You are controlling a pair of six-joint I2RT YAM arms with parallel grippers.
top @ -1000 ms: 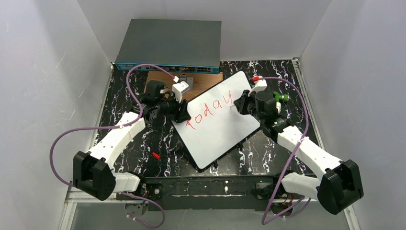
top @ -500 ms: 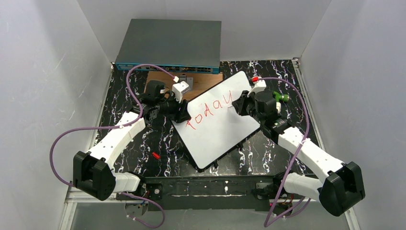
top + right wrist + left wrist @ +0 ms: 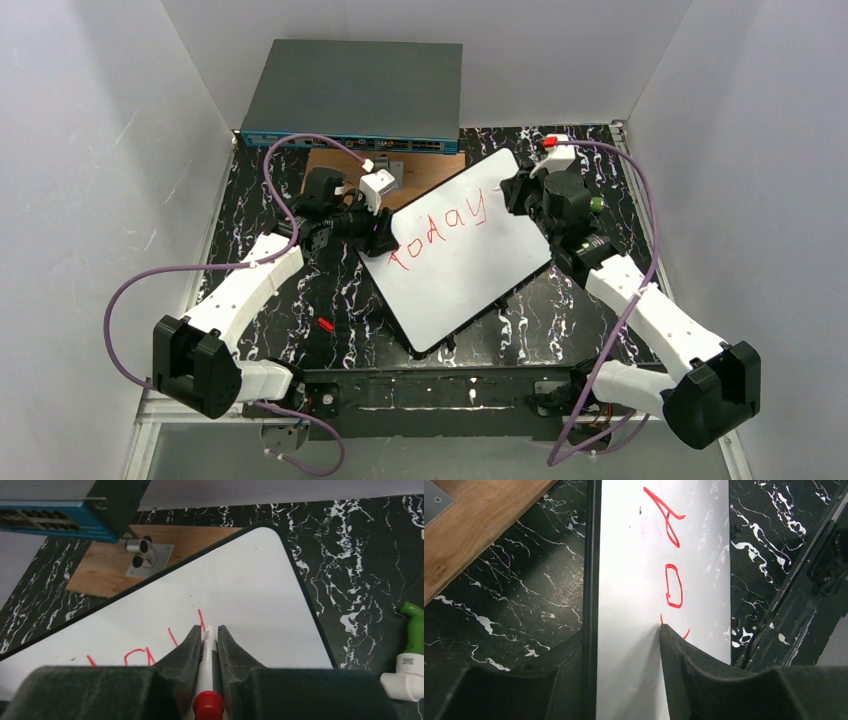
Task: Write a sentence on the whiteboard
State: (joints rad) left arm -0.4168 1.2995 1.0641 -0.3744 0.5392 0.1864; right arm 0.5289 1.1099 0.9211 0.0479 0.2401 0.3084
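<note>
**Change since the earlier top views.** The right gripper point(image 3: 516, 190) has been carried away from the last red letter, toward the far corner of the whiteboard point(image 3: 460, 275). The left gripper point(image 3: 384, 236) and the board are unchanged in place.

**Layout.** The whiteboard lies askew on the black marbled table point(image 3: 270, 290), near the wooden plate point(image 3: 335, 165). The red lettering point(image 3: 440, 232) runs across its far half. The left gripper point(image 3: 623, 632) is closed over the board's left edge, which is held between its fingers, one of them on the white face. The right gripper point(image 3: 210, 629) is clamped on a red-ended marker point(image 3: 208, 700) (its tip shows past the fingers, but contact with the board cannot be judged).

**Risks, as judged.**
- Little white surface is left beyond the last letter, so a further word begun on this line would likely be run off the rounded corner.
- The left gripper's finger point(image 3: 684, 665) on the white face is set against the first red stroke, and the ink could be smeared by any slip there.
- The board could be pivoted about that single clamp by downward pressure from the marker, and the strokes distorted.

**Compared with half a second back.** The right wrist is seen farther up the view and turned. No new stroke can be made out with certainty.
</note>
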